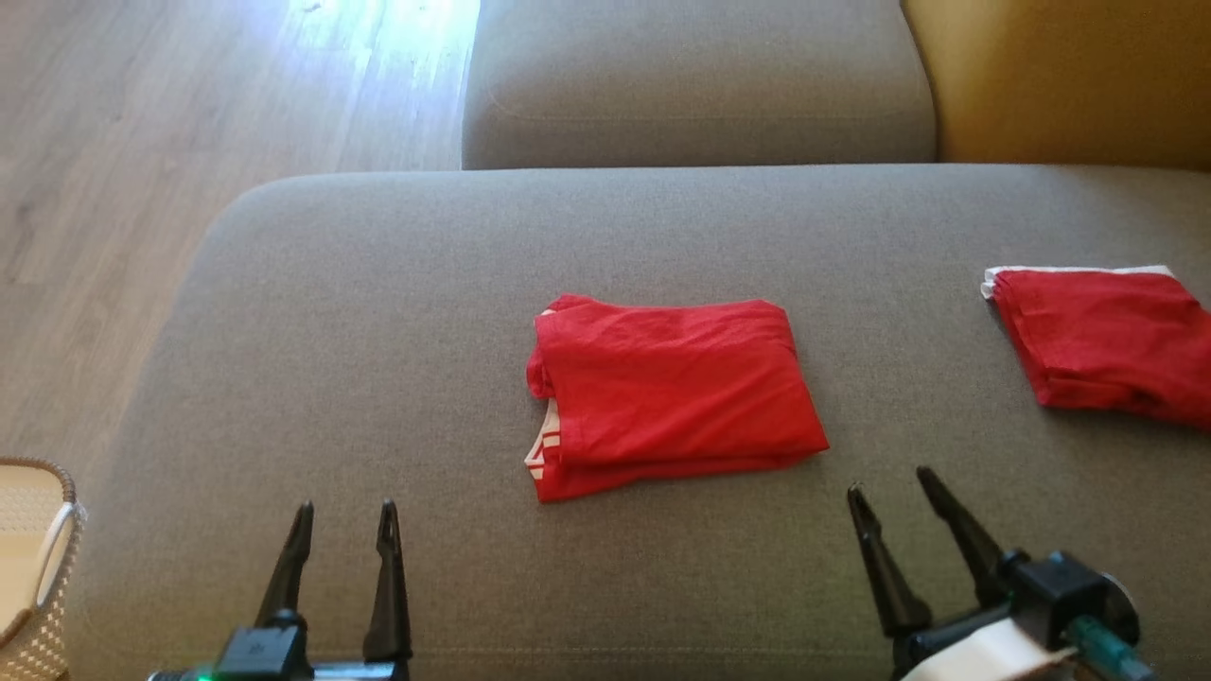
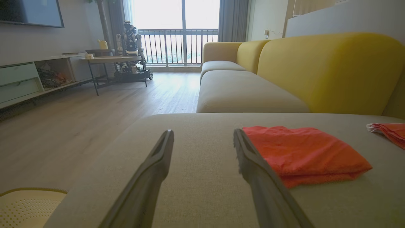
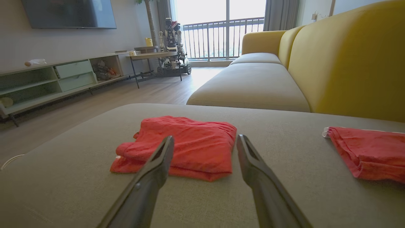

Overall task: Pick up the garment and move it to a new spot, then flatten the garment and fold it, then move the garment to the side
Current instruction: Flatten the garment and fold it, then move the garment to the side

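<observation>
At middle of grey sofa seat (image 1: 359,340): folded red garment (image 1: 672,392), lying flat, white patch (image 1: 541,456) at its left edge, perhaps print. Near seat's right edge: second folded red cloth (image 1: 1107,345), well apart. Left end effector (image 1: 346,508) over near edge, fingers spread, empty. Right end effector (image 1: 888,480) over near edge, close to garment's near right corner, not touching, fingers spread, empty. Basket (image 1: 57,492) beside seat's near left corner.

basket (image 1: 43,634): lower left | wood floor (image 1: 189,142) | yellow backrest (image 1: 1069,76): upper right
</observation>
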